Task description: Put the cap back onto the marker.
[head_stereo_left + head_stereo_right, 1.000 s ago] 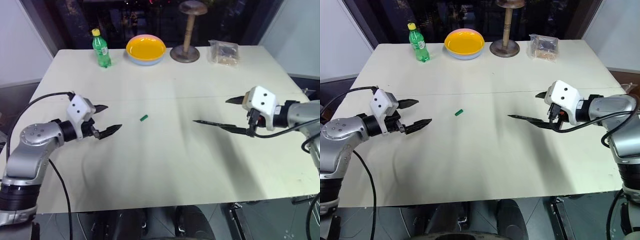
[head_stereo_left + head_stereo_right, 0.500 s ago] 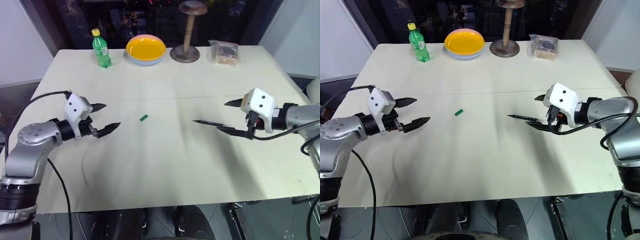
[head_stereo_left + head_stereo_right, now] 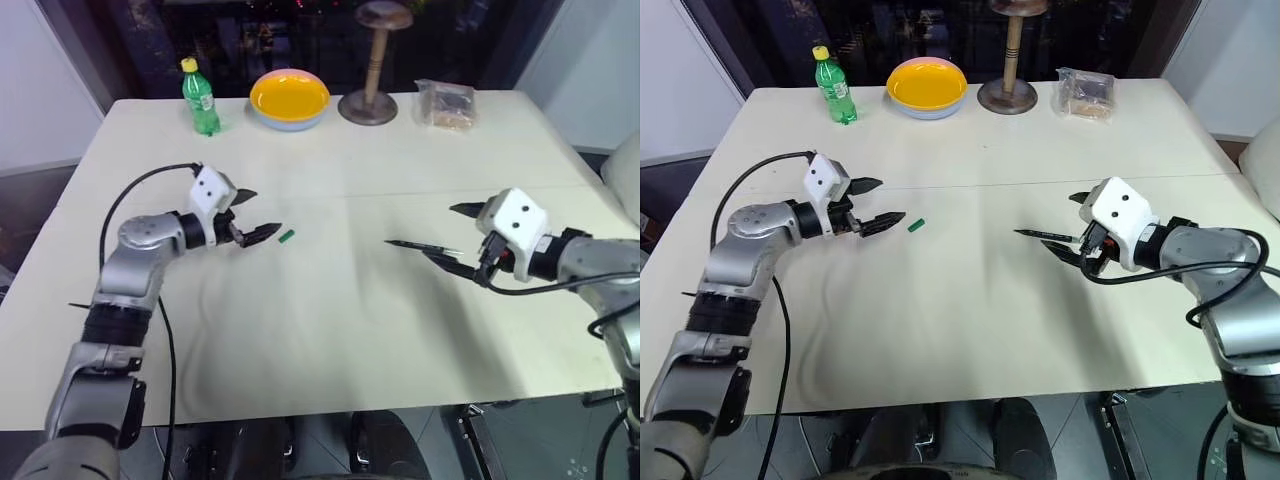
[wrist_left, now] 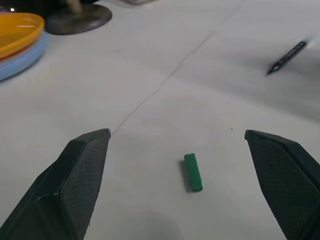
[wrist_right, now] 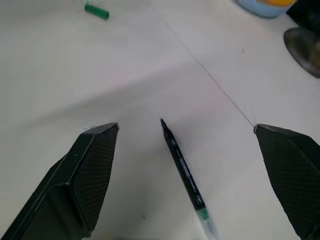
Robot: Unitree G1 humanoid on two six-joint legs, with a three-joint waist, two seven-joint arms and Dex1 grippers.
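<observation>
Cap: we see the cap (image 3: pixel 287 237) lying flat on the bare table (image 3: pixel 330 330), a small green cylinder left of the table's middle, touched by nothing.

Cap's long axis: in the left wrist view the cap (image 4: pixel 192 172) lies roughly along the line the fingers point, slightly skewed, and sits between the two fingertips' lines but ahead of them.

Left tool: our left tool (image 3: pixel 254 215) is spread wide and has hold of nothing. Its lower fingertip is just beside the cap, apart from it (a short gap of table shows between them).

Marker: the marker (image 3: pixel 418 246) lies flat on the table, well apart from the cap, on the right half. Its dark pointed tip faces the cap's side; its far end runs in under our right tool.

Marker's long axis: in the right wrist view the marker (image 5: pixel 181 169) runs lengthwise between the fingers, tip away from the wrist, a green band near the close end.

Right tool: our right tool (image 3: pixel 461 240) is also spread wide, holding nothing, and straddles the marker's rear end without closing on it.

Nearer arm: left for the cap, right for the marker.

Coming move, as we judge it: the left tool needs a little more reach so the cap sits between the pads, closing across its width.

Background: bottle (image 3: pixel 201 96), yellow bowl (image 3: pixel 289 98), wooden stand (image 3: pixel 372 62), clear bag (image 3: pixel 448 103), all along the far edge.
</observation>
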